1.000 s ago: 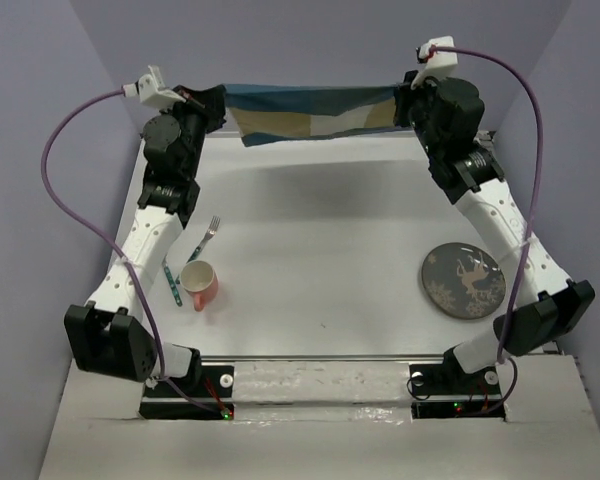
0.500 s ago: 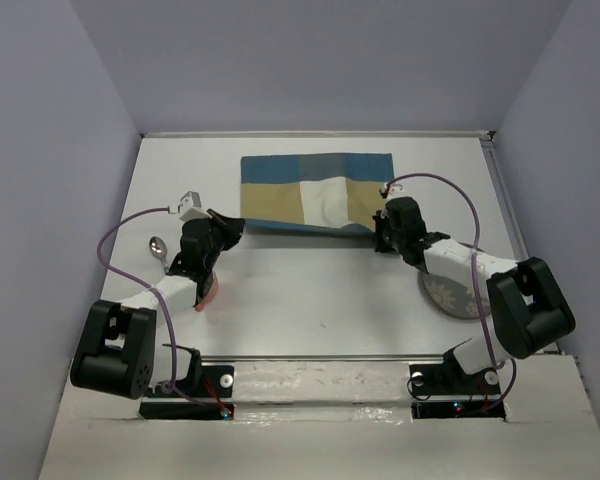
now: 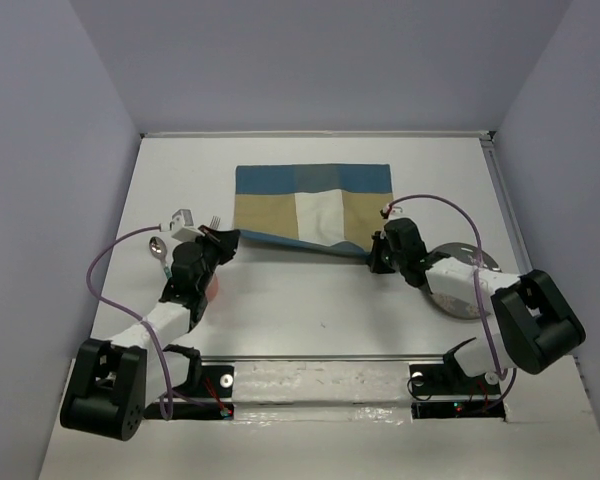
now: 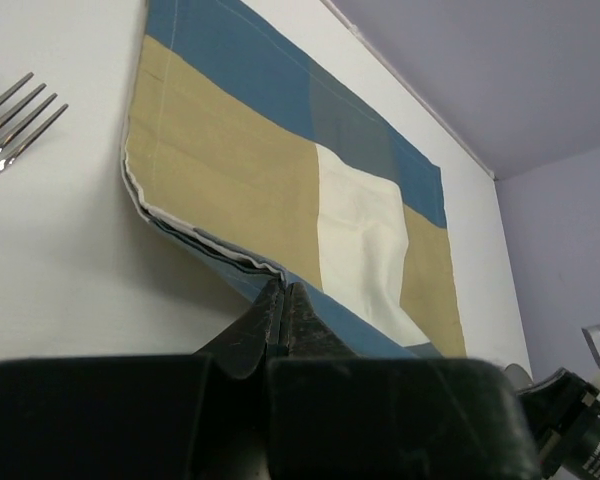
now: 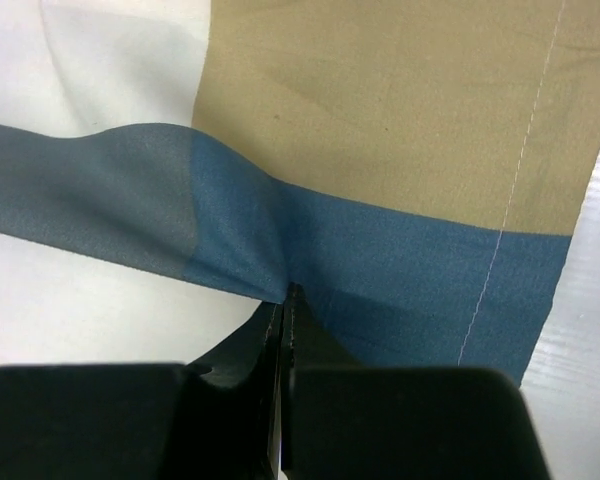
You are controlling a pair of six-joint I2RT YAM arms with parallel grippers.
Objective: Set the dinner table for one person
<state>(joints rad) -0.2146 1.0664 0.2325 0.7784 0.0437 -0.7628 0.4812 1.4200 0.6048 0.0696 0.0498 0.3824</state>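
Note:
The blue, tan and white checked placemat (image 3: 312, 200) lies spread over the far middle of the dinner table (image 3: 310, 300), its near edge lifted a little off the top. My left gripper (image 3: 230, 237) is shut on the near left part of that edge, seen close in the left wrist view with the gripper (image 4: 282, 290) pinching the folded blue hem of the placemat (image 4: 280, 170). My right gripper (image 3: 373, 252) is shut on the near right part. In the right wrist view the gripper (image 5: 287, 292) nips the blue band of the placemat (image 5: 380, 100).
A dark patterned plate (image 3: 446, 301) lies mostly under the right arm. A pink cup (image 3: 211, 287) peeks out beneath the left arm. A spoon (image 3: 157, 246) and a fork (image 3: 215, 220) (image 4: 10, 125) lie left of the placemat. A metal rail (image 3: 320, 357) borders the near edge.
Both arms have come down from holding the placemat high at the back and pulled toward the near side. The placemat now lies spread on the table, only its near edge raised.

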